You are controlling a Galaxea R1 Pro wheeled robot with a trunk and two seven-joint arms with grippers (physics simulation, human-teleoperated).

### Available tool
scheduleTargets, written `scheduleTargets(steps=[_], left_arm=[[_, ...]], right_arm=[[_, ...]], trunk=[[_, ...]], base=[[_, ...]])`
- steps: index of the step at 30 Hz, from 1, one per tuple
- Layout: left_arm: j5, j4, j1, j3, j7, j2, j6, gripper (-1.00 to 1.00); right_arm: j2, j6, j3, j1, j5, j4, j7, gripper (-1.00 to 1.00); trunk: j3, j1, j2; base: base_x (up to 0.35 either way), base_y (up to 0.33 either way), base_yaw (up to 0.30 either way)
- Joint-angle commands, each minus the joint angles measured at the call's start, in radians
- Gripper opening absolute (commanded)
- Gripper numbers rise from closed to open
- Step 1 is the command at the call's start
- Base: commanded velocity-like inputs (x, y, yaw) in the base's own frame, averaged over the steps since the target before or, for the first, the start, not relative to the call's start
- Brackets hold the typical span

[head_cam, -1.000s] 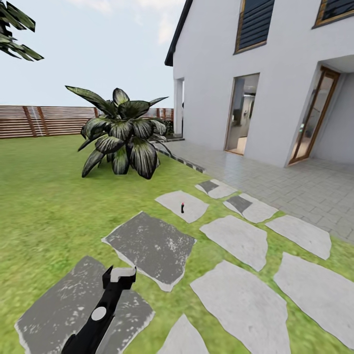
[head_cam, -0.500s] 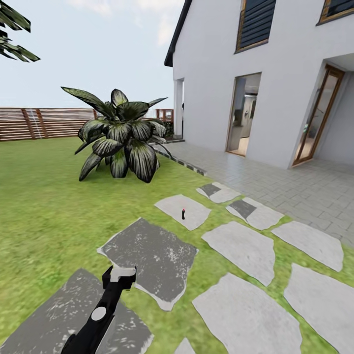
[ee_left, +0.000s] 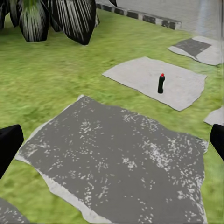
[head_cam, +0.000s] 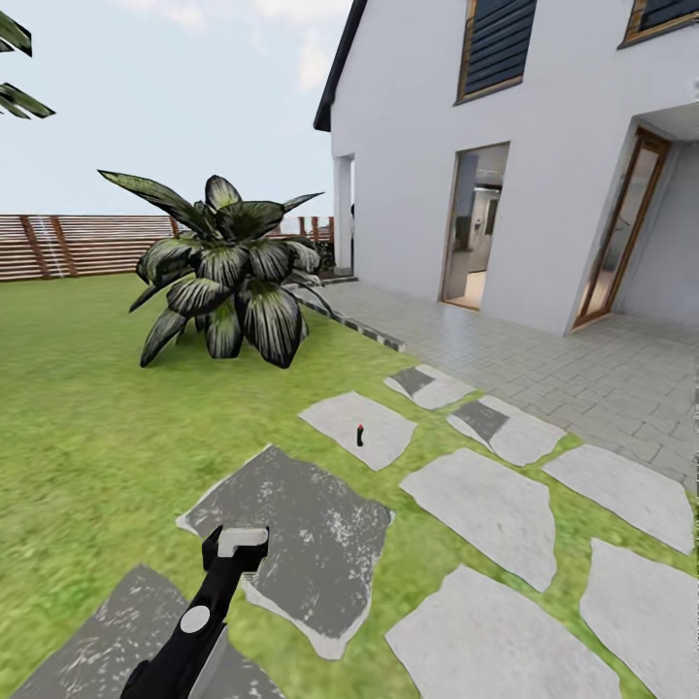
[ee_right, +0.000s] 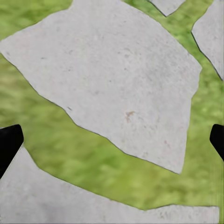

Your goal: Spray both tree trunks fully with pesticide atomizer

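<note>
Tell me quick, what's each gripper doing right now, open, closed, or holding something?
Left gripper: open, holding nothing, over a dark paving stone.
Right gripper: open, holding nothing, over pale paving stones and grass.

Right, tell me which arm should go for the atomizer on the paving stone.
Left, most likely. The left gripper is extended toward the pesticide atomizer, which stands upright ahead in its wrist view, jaws open and empty. The right wrist view looks down at other stones and grass. The sprayer is not yet within reach.
</note>
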Motion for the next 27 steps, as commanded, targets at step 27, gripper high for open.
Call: scheduleTargets(steps=[27], left_arm=[[0.0, 0.018, 0.0, -0.001, 0.0, -0.001, 0.0, 1.0]], right_arm=[[0.0, 0.0, 0.0, 0.0, 0.0, 0.0, 0.0, 1.0]], trunk=[[0.004, 0.0, 0.0]], base=[[0.35, 0.036, -0.063]])
